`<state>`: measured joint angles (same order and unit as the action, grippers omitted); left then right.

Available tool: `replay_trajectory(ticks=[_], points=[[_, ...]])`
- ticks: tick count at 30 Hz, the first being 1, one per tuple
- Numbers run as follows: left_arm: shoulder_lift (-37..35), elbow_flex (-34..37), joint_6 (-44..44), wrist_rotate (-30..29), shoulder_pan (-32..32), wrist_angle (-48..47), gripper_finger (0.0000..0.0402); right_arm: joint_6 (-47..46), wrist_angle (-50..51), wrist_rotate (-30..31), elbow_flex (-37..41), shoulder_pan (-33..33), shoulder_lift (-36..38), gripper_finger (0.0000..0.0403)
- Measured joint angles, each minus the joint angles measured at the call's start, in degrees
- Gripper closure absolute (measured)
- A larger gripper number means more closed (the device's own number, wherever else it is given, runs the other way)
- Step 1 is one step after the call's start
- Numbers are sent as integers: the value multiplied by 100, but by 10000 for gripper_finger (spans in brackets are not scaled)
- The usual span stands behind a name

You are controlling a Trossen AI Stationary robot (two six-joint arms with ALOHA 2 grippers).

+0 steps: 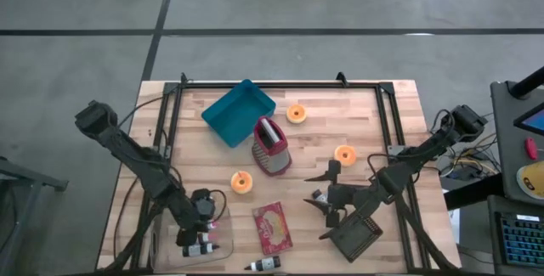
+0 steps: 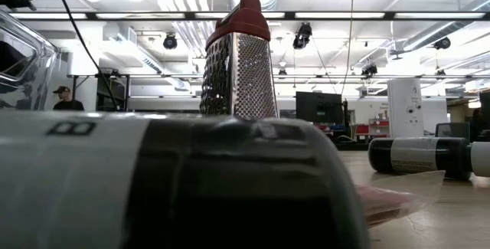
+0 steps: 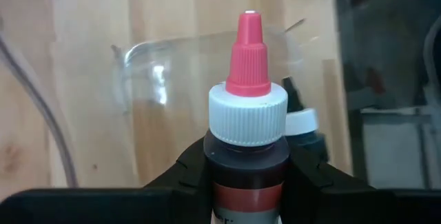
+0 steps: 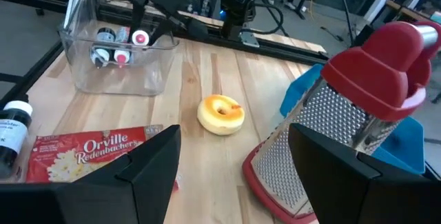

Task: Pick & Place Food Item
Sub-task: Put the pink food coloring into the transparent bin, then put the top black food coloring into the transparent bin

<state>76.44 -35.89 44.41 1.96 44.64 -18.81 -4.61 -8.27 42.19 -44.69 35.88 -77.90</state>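
Left end effector [image 3: 244, 182] pinching a red-capped bottle [image 3: 247, 124] upright, cap outward, poised over the clear bin [image 1: 191, 244] at the desk's [image 1: 357, 115] near left corner; right end effector [image 1: 327, 195] spread, empty, aimed toward grater [image 4: 344, 134] and doughnut [image 4: 220, 114].

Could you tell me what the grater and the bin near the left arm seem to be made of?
The red-handled box grater looks like shiny perforated metal with a matte red plastic handle and base rim. The clear rectangular bin looks like transparent glossy plastic: the bottles inside and the wooden table show through its walls.
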Motion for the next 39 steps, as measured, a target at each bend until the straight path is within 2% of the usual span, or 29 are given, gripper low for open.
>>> replay_trajectory(ticks=[6, 9, 20, 27, 34, 39], points=[[29, -322, -164, 68, 7, -452, 269, -422, 573, -70, -36, 0, 169, 138], [-62, -420, -197, -88, 4, -437, 250, -569, 781, -81, -75, 0, 178, 138], [-94, -417, -200, -346, -13, -665, 176, -564, 815, -111, -90, 13, 132, 138], [-429, -478, -261, -412, -14, -683, 149, -880, 1128, -222, -90, 13, 132, 138], [-1022, -514, -651, -1109, 13, -695, 149, -1421, 1419, -477, -90, 11, 132, 138], [-1302, -512, -1008, -1974, 14, -741, 149, -1860, 1720, -657, -90, -51, 132, 138]])
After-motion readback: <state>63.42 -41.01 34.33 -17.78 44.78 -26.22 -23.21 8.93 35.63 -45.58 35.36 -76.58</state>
